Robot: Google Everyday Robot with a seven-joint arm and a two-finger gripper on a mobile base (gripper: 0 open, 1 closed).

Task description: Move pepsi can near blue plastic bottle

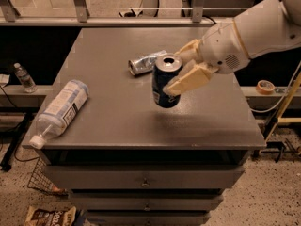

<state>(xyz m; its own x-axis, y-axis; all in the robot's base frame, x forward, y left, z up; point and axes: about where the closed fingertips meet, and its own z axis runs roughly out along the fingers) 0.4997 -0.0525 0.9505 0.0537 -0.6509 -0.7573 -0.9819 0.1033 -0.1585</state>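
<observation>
Hanging over the middle of the table (117,126), the pepsi can (164,83) is clamped in the gripper (181,70). The jaws are closed on its right side, one cream finger seen in front and one behind. The can is held nearly upright, its silver top tipped a little toward the camera. It looks to be held clear of the tabletop, a soft shadow (164,117) being seen beneath it, though the gap itself is hard to judge. The white arm (249,29) is stretched in from the upper right.

Over at the table's left edge the blue plastic bottle (59,109) is laid on its side, white cap (35,141) pointed at the near-left corner, well apart from the can. Just behind the can a crushed can (146,62) is lying on its side, close by but not touching.

Off the table, a small water bottle (23,77) is stood on the left ledge and a roll of tape (265,86) is seen on the right. Drawers (143,178) are seen under the tabletop.
</observation>
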